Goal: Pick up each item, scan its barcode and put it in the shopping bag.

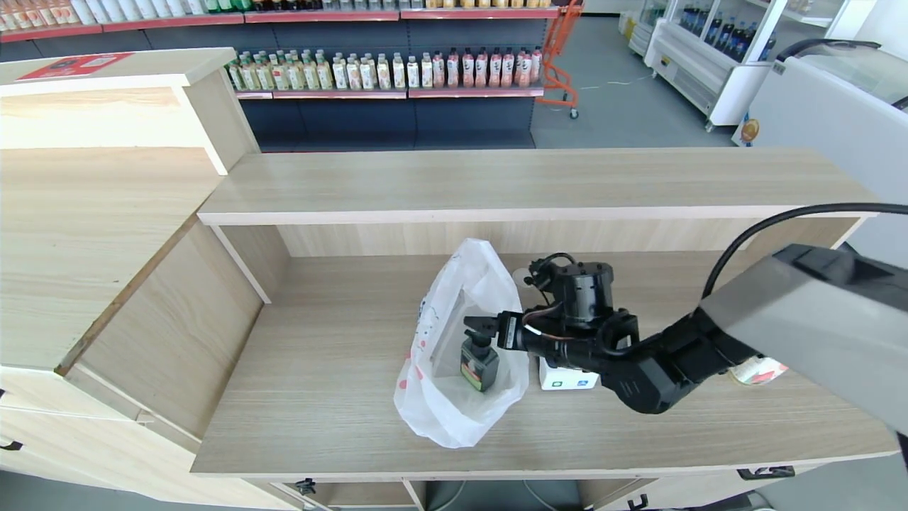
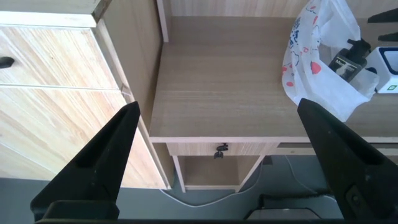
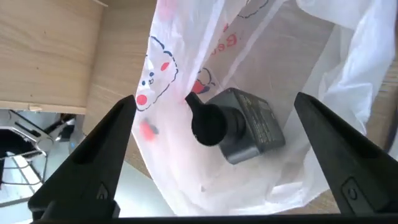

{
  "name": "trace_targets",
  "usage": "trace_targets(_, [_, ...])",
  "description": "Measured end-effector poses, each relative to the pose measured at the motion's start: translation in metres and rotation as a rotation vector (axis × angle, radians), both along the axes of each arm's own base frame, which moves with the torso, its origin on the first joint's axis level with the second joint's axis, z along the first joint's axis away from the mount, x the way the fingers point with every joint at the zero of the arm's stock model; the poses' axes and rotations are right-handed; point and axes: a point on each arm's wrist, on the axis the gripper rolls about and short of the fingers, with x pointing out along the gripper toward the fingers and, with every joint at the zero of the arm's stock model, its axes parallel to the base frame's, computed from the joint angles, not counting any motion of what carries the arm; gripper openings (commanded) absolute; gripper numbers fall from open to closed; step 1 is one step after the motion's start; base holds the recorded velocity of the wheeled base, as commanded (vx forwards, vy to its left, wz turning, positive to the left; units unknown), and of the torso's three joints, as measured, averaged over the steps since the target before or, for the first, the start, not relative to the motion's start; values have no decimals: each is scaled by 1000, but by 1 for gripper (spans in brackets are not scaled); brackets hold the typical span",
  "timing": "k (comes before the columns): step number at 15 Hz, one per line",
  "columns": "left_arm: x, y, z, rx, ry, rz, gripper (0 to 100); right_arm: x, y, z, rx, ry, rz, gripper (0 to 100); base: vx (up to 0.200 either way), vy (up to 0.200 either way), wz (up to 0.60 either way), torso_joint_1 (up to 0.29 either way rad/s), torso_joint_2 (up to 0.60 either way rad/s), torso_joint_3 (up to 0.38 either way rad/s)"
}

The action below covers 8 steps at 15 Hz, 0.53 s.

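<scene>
Left of the bag (image 1: 440, 415), the worktop (image 1: 312, 397) gives wide passage as far as the side panel (image 1: 177, 319), and also along the front edge. The bag's mouth is taken up by the right gripper (image 1: 475, 324), its fingers (image 3: 99, 168) spread wide over the bottle (image 1: 479, 367) standing inside. Just right of the bag, a white box (image 1: 567, 377) and the right arm (image 1: 638, 362) block the way. The back wall (image 1: 496, 238) under the raised ledge (image 1: 496, 188) closes the rear.

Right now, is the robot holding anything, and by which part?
Nothing. The right gripper is open above the bottle, which sits loose in the bag; the left gripper is open and empty too.
</scene>
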Motion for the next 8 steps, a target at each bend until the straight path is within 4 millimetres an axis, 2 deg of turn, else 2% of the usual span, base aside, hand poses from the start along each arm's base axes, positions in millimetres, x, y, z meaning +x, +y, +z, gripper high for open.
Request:
trace_targets(3, [0, 0, 0, 0, 0, 0, 100, -32, -52, 53, -77, -23, -54, 100, 0, 0, 0, 0, 0, 0])
trace_targets(5, [0, 0, 0, 0, 0, 0, 100, -66, -96, 86, -225, -121, -148, 100, 0, 0, 0, 0, 0, 0])
trace_targets(7, [0, 0, 0, 0, 0, 0, 100, -110, -130, 104, -318, -173, -223, 100, 0, 0, 0, 0, 0, 0])
trace_targets(8, [0, 0, 0, 0, 0, 0, 100, -131, -141, 106, -353, -174, -244, 100, 0, 0, 0, 0, 0, 0])
